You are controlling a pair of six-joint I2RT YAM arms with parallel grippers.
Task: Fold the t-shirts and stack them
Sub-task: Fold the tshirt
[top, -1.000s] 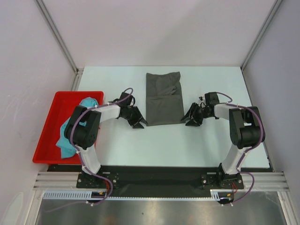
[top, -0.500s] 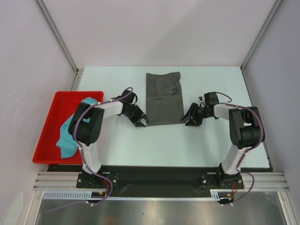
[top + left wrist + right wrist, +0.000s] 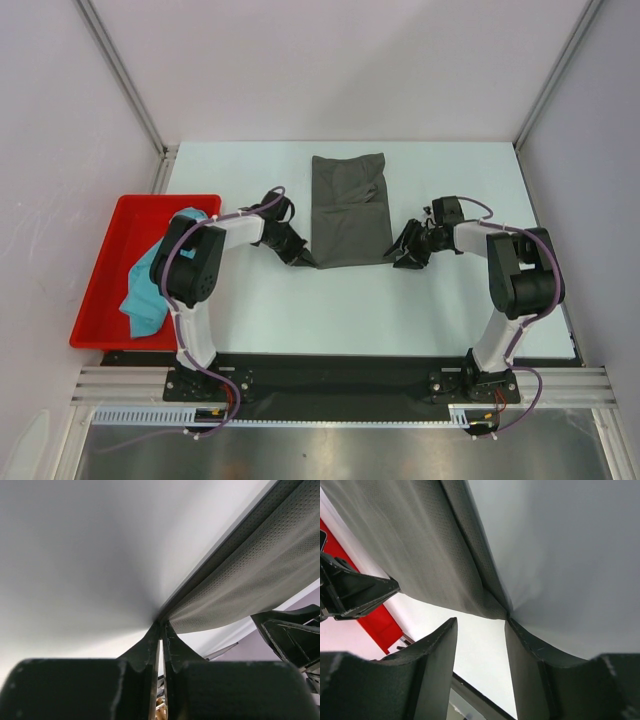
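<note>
One grey t-shirt (image 3: 348,210) lies on the white table (image 3: 450,300) between walls (image 3: 350,70), left pincer (image 3: 309,261) pinching its corner, right pincer (image 3: 402,258) spread.

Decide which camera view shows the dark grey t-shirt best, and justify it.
The top external view: it shows the whole dark grey t-shirt, folded into a rectangle on the table. The left wrist view catches only a corner and edge strip; the right wrist view only a corner from close up.

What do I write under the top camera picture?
Left tool pinches one near corner of the dark grey t-shirt, right tool open at the other; teal t-shirt in red tray.
</note>
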